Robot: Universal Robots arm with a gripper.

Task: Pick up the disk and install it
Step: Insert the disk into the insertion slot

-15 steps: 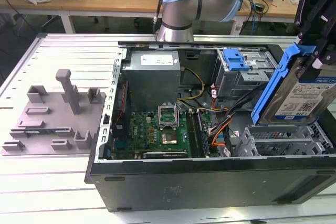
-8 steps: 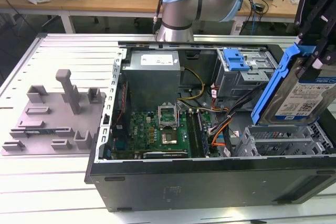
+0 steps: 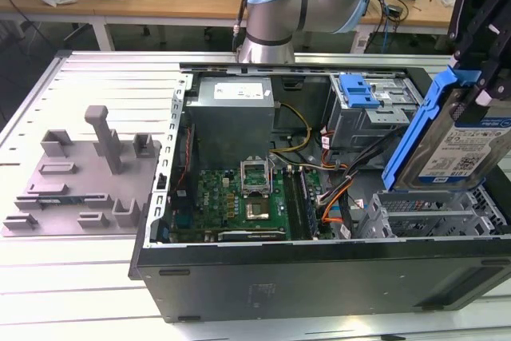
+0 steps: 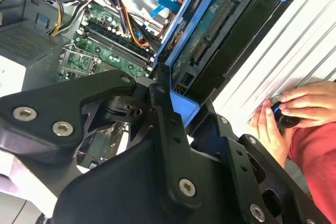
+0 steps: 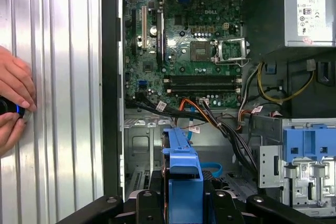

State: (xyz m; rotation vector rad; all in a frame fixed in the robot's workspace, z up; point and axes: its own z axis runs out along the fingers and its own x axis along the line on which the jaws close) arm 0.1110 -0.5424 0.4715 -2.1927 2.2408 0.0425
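while the disk (image 3: pixel 459 137) hangs on edge and tilted in the exterior view, label facing out and its blue carrier bracket framing it, it sits just above the grey metal drive cage (image 3: pixel 431 213) at the exterior view's right end of the open computer case (image 3: pixel 319 277); whether its lower edge touches the cage i cannot tell. the claw (image 3: pixel 479 89) is about half open around the disk's upper end, and in the second wrist view its black fingers (image 4: pixel 168 124) bracket the end of the carrier with the disk (image 4: pixel 220 40) running away from them toward the case interior. in the first wrist view the carrier's blue edge (image 5: pixel 184 177) points down over the cage floor, with orange and black cables (image 5: pixel 210 116) close by. so the pick-up looks done and the install step is in hand. by my judgement, seating it calls for squaring the tilted carrier to the cage opening and keeping clear of those cables (they crowd the bay's mouth). further out lie the motherboard (image 3: pixel 239 201), the power supply (image 3: pixel 231 117) and a smaller blue latch piece (image 3: pixel 358 89); a grey moulded tray (image 3: pixel 80 181) rests on the ribbed counter (image 3: pixel 80 293), and a person's hands (image 5: pixel 13 98) hold a small dark device beside the case.
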